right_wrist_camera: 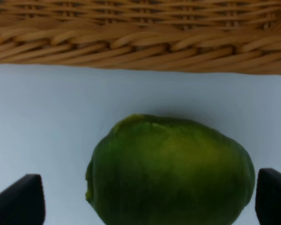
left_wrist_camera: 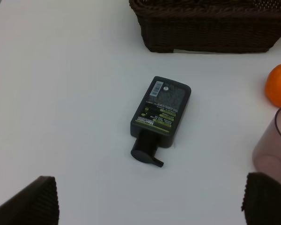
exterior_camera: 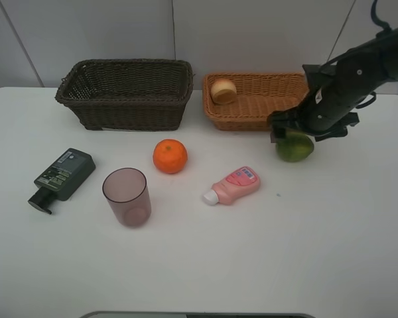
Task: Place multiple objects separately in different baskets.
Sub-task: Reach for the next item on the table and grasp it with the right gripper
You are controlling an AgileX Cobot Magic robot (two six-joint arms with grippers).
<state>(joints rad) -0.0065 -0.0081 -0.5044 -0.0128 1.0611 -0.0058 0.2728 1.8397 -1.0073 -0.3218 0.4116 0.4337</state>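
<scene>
I count one item sorted so far: a pale tan, cup-like item [exterior_camera: 223, 91] sits in the light tan basket [exterior_camera: 252, 118], toward the end nearest the dark brown basket [exterior_camera: 119, 109], in which I can see nothing from the high camera. Everything else is out on the white table [exterior_camera: 285, 252]. The green fruit [right_wrist_camera: 171, 168] rests on the table just in front of the tan basket's near wall. My right gripper [right_wrist_camera: 146, 200] is down around it with the jaws spread wide, one finger clear of the skin and the other just beside it, so I judge it is not gripped. My left gripper [left_wrist_camera: 147, 199] hangs with its jaws fully apart and nothing between them, over bare table close to the dark green pump bottle [left_wrist_camera: 161, 111], which lies flat with its nozzle pointing away from the brown basket. The orange [exterior_camera: 170, 156], the upright mauve cup [exterior_camera: 127, 197] and the pink bottle [exterior_camera: 234, 185] on its side are spread across the middle, apart from one another. That leaves five items to place, so by my reckoning the job is in its early part.
</scene>
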